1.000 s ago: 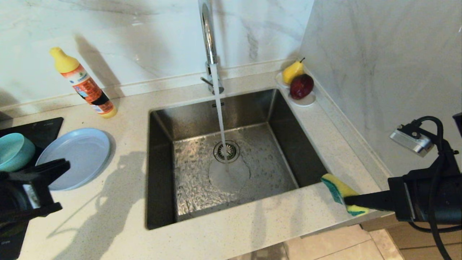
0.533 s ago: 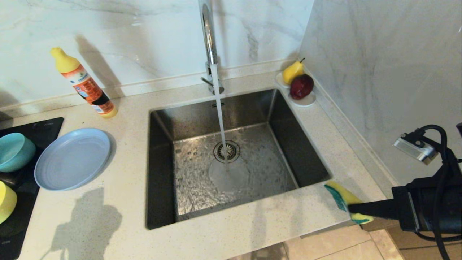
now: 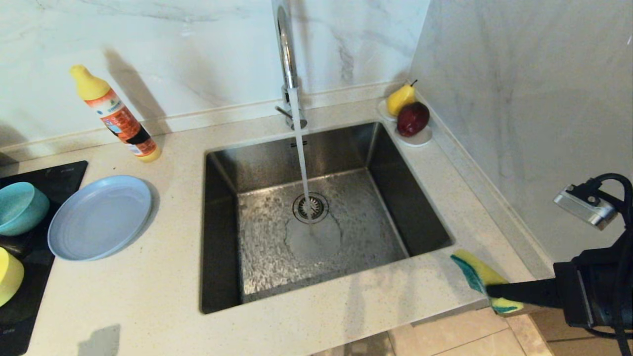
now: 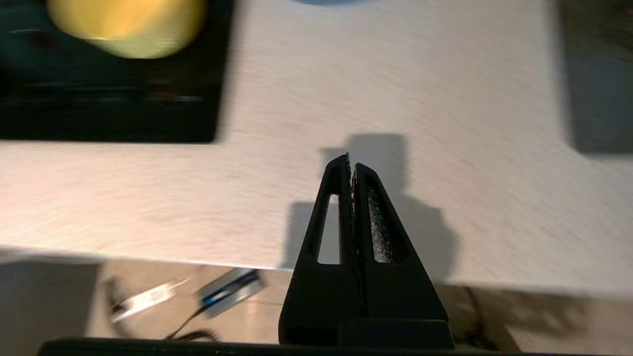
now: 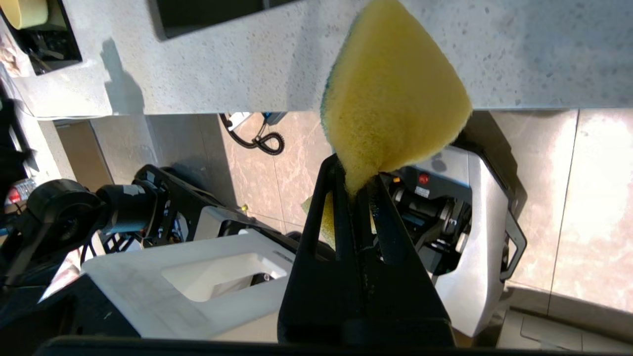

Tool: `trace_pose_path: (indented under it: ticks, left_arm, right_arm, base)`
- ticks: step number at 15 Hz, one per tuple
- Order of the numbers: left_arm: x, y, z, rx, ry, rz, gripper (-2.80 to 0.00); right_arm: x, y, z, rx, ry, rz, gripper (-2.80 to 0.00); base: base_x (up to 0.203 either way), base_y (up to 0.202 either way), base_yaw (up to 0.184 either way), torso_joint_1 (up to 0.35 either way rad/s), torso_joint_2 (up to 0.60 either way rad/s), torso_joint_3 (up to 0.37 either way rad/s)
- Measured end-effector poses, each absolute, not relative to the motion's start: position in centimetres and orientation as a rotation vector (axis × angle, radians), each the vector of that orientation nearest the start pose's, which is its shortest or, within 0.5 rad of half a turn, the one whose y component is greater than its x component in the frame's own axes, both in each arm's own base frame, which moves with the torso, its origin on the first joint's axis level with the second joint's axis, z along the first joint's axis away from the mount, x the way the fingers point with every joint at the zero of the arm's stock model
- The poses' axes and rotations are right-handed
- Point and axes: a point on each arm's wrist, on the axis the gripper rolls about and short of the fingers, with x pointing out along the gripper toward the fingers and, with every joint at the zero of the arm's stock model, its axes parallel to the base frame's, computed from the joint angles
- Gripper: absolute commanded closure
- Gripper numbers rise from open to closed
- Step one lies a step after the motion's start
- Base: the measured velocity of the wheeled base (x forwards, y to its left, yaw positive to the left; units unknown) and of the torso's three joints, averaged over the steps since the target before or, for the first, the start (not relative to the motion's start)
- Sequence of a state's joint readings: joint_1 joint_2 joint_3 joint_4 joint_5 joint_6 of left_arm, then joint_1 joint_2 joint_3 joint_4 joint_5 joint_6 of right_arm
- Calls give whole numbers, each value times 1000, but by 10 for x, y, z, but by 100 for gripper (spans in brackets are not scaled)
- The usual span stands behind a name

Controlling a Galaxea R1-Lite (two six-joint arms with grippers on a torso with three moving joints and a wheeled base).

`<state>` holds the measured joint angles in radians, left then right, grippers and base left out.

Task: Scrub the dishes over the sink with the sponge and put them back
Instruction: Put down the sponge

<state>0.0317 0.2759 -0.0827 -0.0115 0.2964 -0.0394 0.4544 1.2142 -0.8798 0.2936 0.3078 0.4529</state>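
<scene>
1. My right gripper point(image 3: 494, 292) is clamped on one end of the sponge point(image 3: 482, 284), at the front right corner of the worktop point(image 3: 148, 296), just off the front right corner of the sink point(image 3: 316, 217). The yellow face of the sponge fills the right wrist view; the green pad edges it in the head view.
2. My left gripper point(image 4: 351, 165) has its fingers pressed together with nothing between them. It hangs above the front edge of the worktop, left of the sink.
3. The grey-blue plate point(image 3: 99, 216) lies flat on the worktop left of the sink.
4. The teal-blue bowl point(image 3: 20, 207) and the yellow-green bowl point(image 3: 9, 277) stand on the black hob point(image 3: 44, 178) at the far left.
5. Water runs from the chrome tap point(image 3: 284, 49) onto the drain point(image 3: 310, 207).
6. A detergent bottle point(image 3: 116, 116) stands behind the plate, by the wall.
7. A small white dish point(image 3: 418, 138) with a pear point(image 3: 400, 98) and a dark red fruit sits at the sink's back right corner.
</scene>
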Motion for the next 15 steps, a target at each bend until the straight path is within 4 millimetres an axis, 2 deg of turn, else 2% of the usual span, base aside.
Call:
trace_pose_path:
  ticks: [7,12,15]
  left_arm:
    - [-20,0,78,51,45,-5,0]
    - [-23,-1,75,53,13,-21,0]
    - [-23,-1,75,53,10,-22,0]
  right_arm:
    - [149,77,227,180,749,489,0]
    - [149,69,207,-82,723,408,0]
    - [149,65,200,-129,699,407,0]
  base:
    - [0,0,0,0,0,0]
    - [0,0,0,0,0,0]
    - [0,0,0,0,0,0]
